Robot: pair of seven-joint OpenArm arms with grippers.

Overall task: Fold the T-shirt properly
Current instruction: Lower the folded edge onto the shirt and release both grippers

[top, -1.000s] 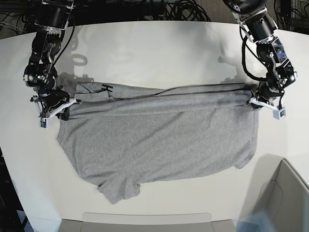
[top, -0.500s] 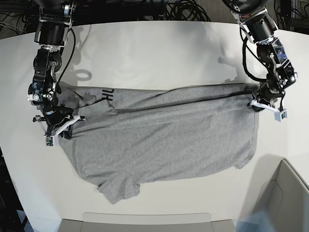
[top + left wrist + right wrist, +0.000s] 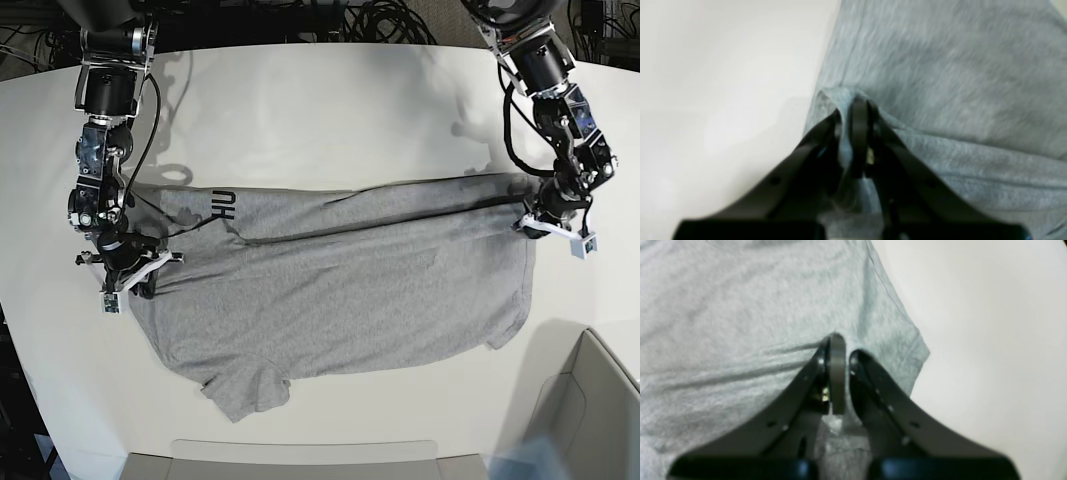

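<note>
The heather-grey T-shirt (image 3: 340,290) lies spread across the white table (image 3: 320,110), with its back edge folded forward. Black lettering (image 3: 222,206) shows on the turned-over strip near the view's left. My right gripper (image 3: 138,278) is at the shirt's left end in the base view, shut on a pinch of cloth. In the right wrist view its fingers (image 3: 836,373) press together on the T-shirt (image 3: 740,313) beside a hemmed edge. My left gripper (image 3: 537,222) holds the shirt's right end. In the left wrist view it (image 3: 857,103) is shut on a raised fold of the T-shirt (image 3: 940,76).
A grey bin (image 3: 600,400) stands at the front right corner. A pale tray edge (image 3: 300,458) runs along the front. Black cables (image 3: 380,20) lie behind the table's far edge. Bare table (image 3: 723,83) lies beside both shirt ends.
My right gripper has pulled its corner of the shirt toward the front, rolling more of the folded strip over so the lettering shows. My left gripper has shifted slightly forward too.
</note>
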